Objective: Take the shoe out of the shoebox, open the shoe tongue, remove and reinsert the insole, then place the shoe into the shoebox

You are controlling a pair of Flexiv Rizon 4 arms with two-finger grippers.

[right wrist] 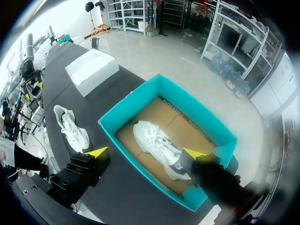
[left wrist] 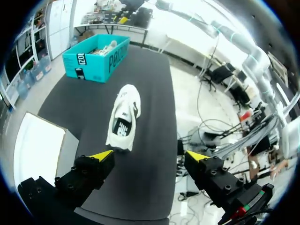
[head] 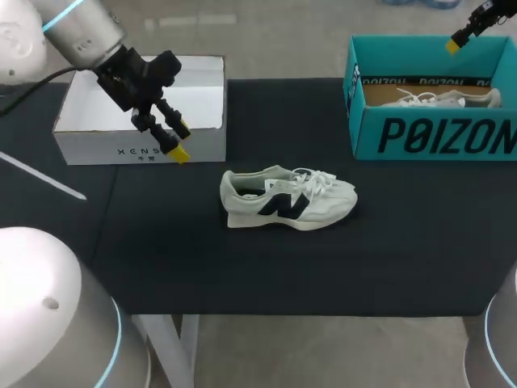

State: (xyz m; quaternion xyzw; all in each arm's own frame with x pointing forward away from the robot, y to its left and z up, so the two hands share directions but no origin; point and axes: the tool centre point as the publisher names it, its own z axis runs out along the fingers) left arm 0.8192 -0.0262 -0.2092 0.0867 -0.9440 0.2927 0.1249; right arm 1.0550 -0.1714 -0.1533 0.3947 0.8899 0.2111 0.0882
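My left gripper (left wrist: 150, 155): wide apart, empty, over white box (head: 141, 121) front edge.
My right gripper (right wrist: 145, 153): wide apart, empty, above teal shoebox (head: 428, 136).
Shoe (head: 287, 198): on table (head: 242, 267), between boxes.
Second shoe (right wrist: 157, 143): inside teal shoebox.

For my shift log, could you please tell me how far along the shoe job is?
Done: one shoe lies on the table, outside the teal shoebox. In hand: nothing; the left gripper and right gripper are both open and empty. Seemingly left: tongue, insole and reboxing.
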